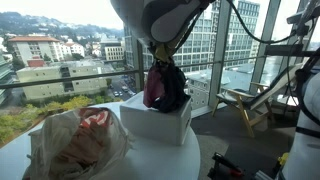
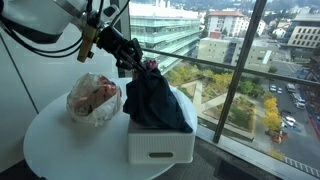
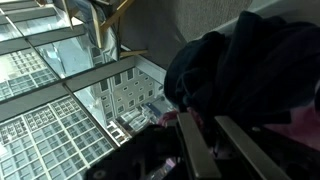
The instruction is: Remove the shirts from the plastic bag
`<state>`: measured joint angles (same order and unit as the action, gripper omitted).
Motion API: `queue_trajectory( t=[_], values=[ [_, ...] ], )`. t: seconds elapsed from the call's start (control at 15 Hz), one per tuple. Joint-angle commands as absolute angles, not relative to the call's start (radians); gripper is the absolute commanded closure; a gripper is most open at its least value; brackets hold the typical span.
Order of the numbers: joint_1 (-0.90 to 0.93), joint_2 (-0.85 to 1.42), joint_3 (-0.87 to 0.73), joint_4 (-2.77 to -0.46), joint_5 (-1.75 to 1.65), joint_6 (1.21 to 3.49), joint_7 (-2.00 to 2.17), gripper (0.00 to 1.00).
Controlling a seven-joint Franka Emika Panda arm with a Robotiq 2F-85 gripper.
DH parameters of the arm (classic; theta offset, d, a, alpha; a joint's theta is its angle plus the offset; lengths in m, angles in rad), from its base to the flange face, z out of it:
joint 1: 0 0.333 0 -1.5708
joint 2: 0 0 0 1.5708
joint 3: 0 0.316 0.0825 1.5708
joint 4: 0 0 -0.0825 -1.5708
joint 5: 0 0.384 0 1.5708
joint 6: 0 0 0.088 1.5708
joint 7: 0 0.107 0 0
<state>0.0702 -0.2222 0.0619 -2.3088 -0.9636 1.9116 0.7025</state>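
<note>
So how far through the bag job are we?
Roughly midway. Done: a dark shirt and a magenta shirt are out of the plastic bag. In hand: both hang from the shut hand over the white bin, not released. Left: pink cloth shows inside the bag on the table.

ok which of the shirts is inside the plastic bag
The pale pink-white one, showing through the plastic bag. The black shirt and the magenta shirt are outside it, bunched at the shut gripper over the white bin.
</note>
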Motion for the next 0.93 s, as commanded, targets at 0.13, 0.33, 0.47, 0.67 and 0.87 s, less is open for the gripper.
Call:
queue_trajectory(
  t=[0.13,0.33,0.47,0.67,0.87],
  values=[
    [0.023,-0.297,0.044,-2.554,-1.143,2.187,0.929,0.43],
    [0.071,-0.357,0.097,-2.513,-1.159,2.145,0.927,0.2],
    [0.112,-0.395,0.137,-2.483,-1.111,2.163,0.941,0.05],
    [0.188,-0.391,0.182,-2.45,-0.956,2.23,0.951,0.0],
    [0.239,-0.33,0.232,-2.468,-0.811,2.338,0.959,0.0]
  ],
)
